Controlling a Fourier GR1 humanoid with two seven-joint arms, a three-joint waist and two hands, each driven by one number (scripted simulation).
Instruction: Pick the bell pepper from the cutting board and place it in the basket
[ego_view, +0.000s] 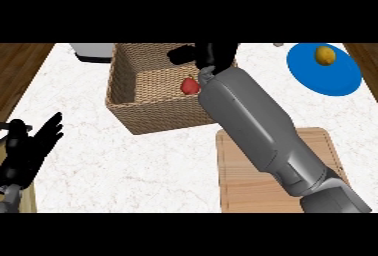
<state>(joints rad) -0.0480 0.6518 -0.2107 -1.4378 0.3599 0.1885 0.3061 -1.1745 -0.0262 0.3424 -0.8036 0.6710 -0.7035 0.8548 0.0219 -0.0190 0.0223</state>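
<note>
the right hand (209, 54) is reaching over the far side of the wicker basket (125, 95), fingers looking spread and holding nothing. the red bell pepper (190, 86) is lying inside the basket, just beside the grey forearm, off the cutting board (244, 170) nearer the viewer. pulling back, the forearm could be catching the basket rim and dragging it. the left hand (29, 145) is resting open at the near left.

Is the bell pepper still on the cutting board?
No, the red bell pepper lies inside the basket, just left of the right hand's forearm, and the cutting board bears none.
</note>
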